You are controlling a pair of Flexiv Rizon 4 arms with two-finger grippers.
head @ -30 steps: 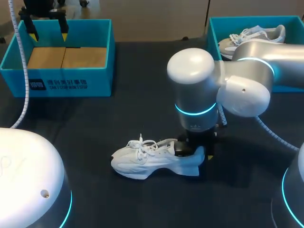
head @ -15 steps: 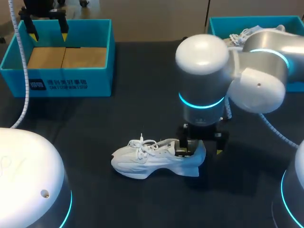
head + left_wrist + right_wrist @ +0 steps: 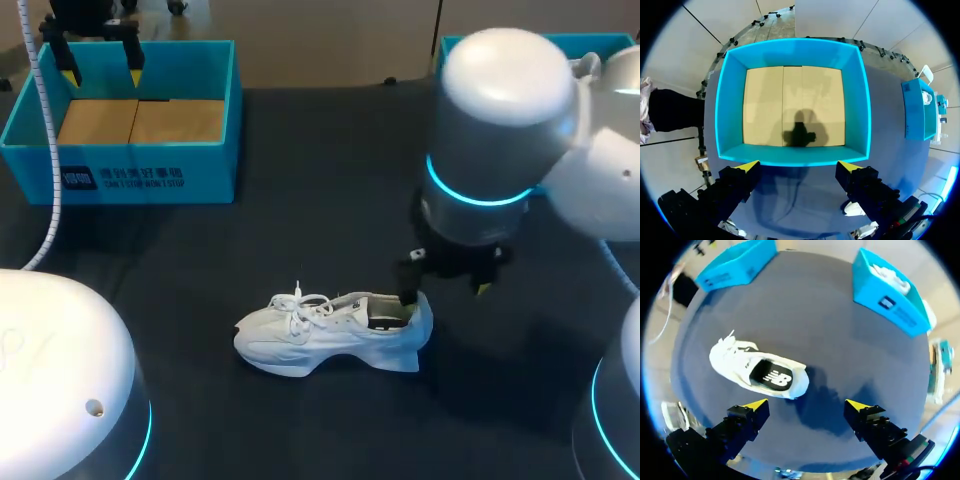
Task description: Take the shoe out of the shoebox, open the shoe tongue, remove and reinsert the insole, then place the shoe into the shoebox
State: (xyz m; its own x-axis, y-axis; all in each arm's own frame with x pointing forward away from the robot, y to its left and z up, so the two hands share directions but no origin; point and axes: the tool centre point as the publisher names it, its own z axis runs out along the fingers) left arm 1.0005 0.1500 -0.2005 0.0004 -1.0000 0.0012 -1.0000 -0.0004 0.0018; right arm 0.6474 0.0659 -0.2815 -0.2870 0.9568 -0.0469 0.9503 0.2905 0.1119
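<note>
A white sneaker [image 3: 325, 335] lies on its sole on the dark table, toe to the left, with a black insole [image 3: 771, 376] showing in its opening. My right gripper [image 3: 447, 290] hangs open just above and to the right of the heel, touching nothing. In the right wrist view the sneaker [image 3: 757, 372] lies ahead of the open gripper [image 3: 807, 407], toward one finger's side. My left gripper [image 3: 102, 70] is open above the near edge of the left blue shoebox [image 3: 215, 150]. In the left wrist view that shoebox [image 3: 865, 100] shows only a cardboard floor [image 3: 792, 105] beyond the gripper [image 3: 799, 170].
A second blue shoebox [image 3: 455, 50] stands at the back right, largely behind my right arm; the right wrist view shows this box [image 3: 875, 295] holding another pale shoe [image 3: 890, 276]. Dark tabletop [image 3: 300, 230] stretches between the boxes and the sneaker.
My right gripper opened and let go of the sneaker's heel, then rose and drew off to the right. The sneaker stayed where it lay. The left arm kept still.
</note>
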